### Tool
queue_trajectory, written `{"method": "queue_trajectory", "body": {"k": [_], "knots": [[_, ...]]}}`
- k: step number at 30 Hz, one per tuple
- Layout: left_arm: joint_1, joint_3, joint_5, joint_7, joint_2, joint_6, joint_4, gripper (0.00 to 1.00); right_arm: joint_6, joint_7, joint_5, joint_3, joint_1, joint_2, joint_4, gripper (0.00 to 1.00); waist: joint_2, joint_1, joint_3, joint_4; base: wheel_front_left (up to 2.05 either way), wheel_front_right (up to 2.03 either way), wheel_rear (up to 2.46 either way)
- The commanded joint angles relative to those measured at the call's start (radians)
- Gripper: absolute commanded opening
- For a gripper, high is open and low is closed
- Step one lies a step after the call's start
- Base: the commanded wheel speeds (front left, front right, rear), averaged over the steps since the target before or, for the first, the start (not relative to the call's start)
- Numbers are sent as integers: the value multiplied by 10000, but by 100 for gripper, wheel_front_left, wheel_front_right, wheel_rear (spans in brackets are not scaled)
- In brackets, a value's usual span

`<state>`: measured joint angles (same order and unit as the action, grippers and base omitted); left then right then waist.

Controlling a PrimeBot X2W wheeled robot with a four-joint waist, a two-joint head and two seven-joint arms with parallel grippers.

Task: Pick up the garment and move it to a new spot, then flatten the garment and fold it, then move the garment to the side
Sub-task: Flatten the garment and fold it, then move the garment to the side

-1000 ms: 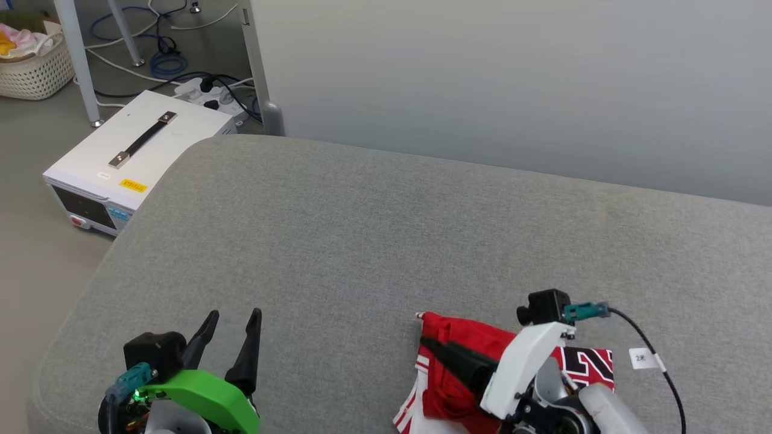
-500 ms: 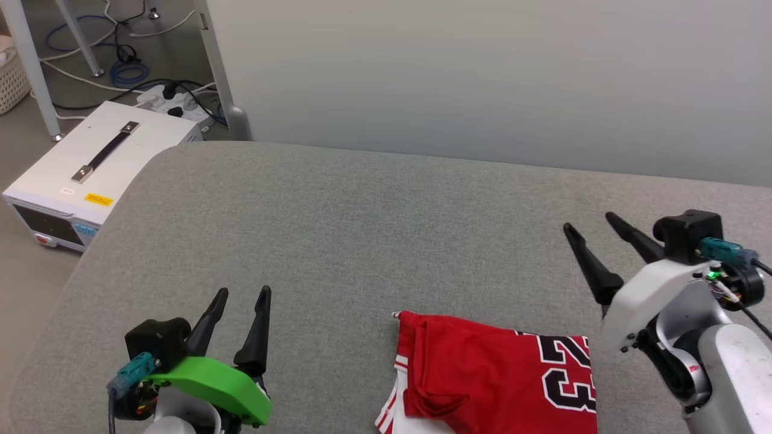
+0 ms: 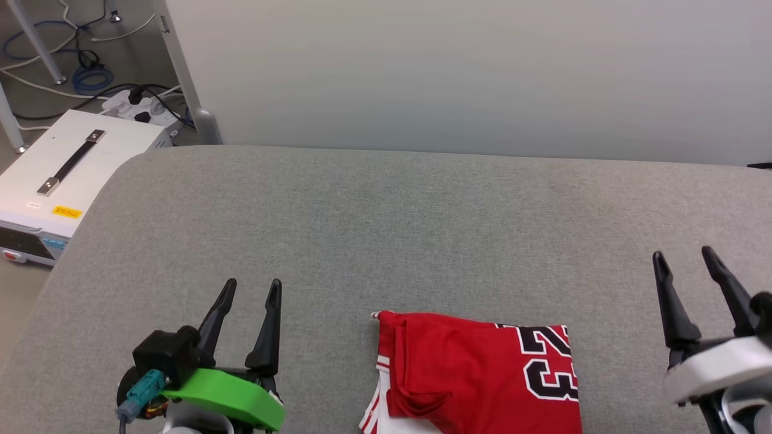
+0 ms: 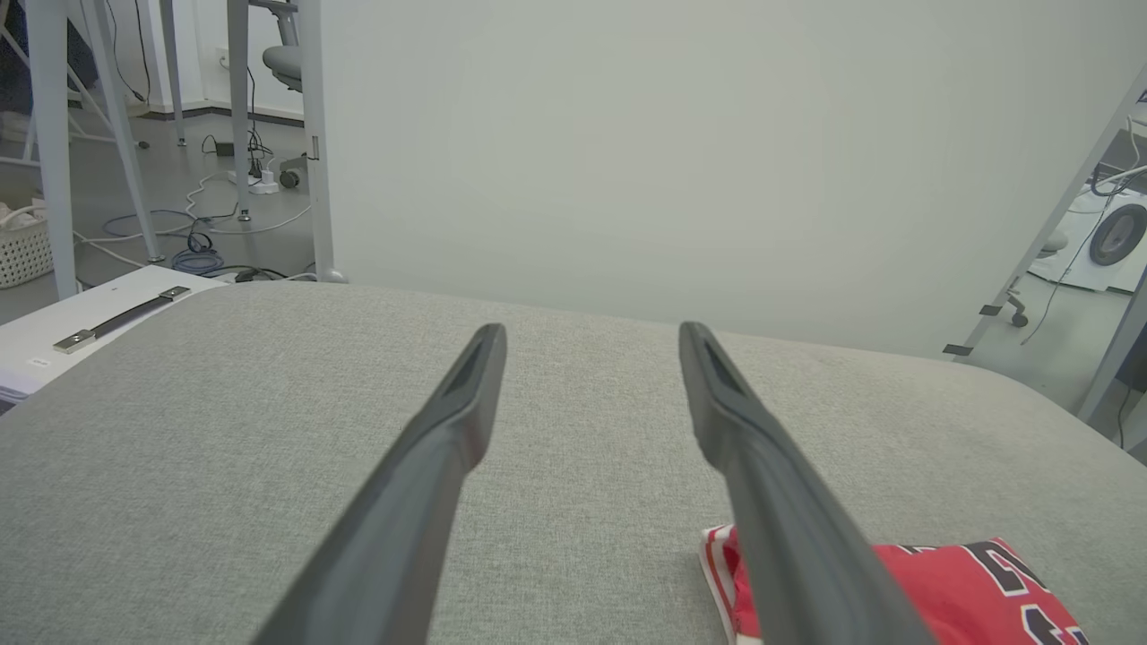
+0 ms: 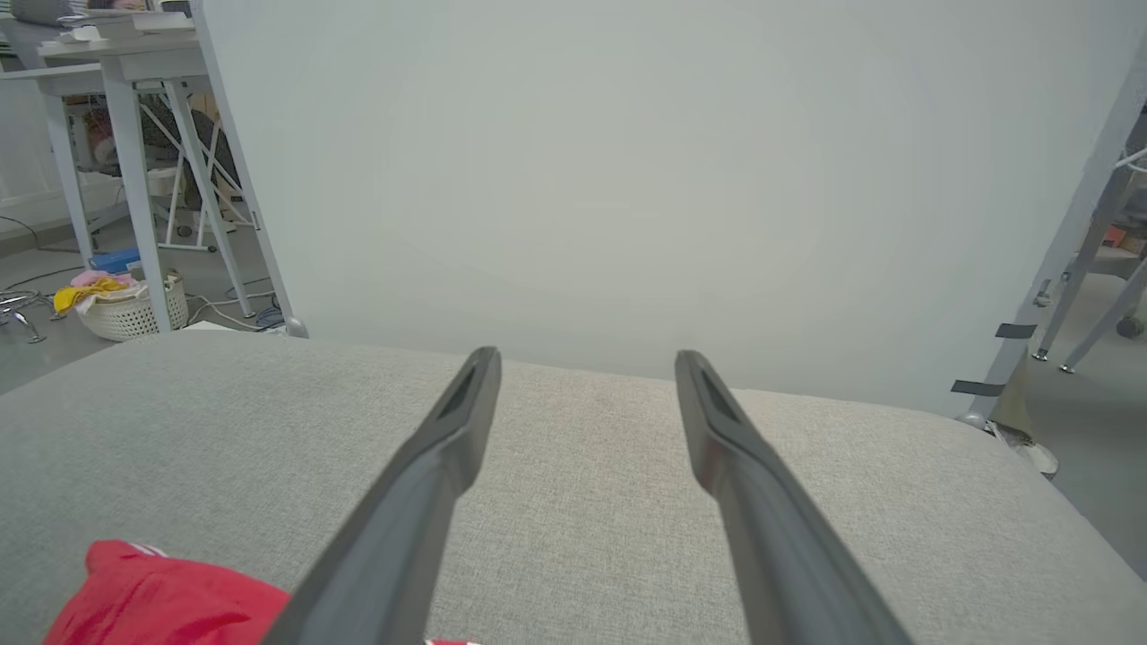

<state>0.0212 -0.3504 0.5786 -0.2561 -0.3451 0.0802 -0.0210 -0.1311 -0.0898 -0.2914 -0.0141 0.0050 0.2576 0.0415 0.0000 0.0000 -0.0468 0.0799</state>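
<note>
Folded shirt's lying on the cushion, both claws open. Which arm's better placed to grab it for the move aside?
Left, marginally. The garment lies right beside the left claw in its wrist view; from the right claw it sits off in the lower corner. Both open and empty.

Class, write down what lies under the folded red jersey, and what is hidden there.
The red jersey lies on the grey padded surface. A white, red-striped sleeve edge pokes out beneath its near-left corner. Its lower folded layers are covered.
</note>
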Motion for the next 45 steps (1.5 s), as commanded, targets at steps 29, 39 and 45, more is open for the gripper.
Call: {"method": "queue_trajectory", "body": {"k": [29,39,45], "knots": [[-578,1951,-2803,-57,1917,-2054,-389,100,4,1556,390,220,1142,-948,-307,100,0,0,461,176,0,0,0],[-141,1821,-2870,-57,1986,-2104,-553,100,4,5288,-525,521,651,-1078,-1105,100,0,0,1305,612,0,0,0],[168,1612,-2783,-57,1934,-2107,-593,100,4,6275,-838,493,262,-1383,-1658,100,0,0,1684,873,0,0,0]]}}
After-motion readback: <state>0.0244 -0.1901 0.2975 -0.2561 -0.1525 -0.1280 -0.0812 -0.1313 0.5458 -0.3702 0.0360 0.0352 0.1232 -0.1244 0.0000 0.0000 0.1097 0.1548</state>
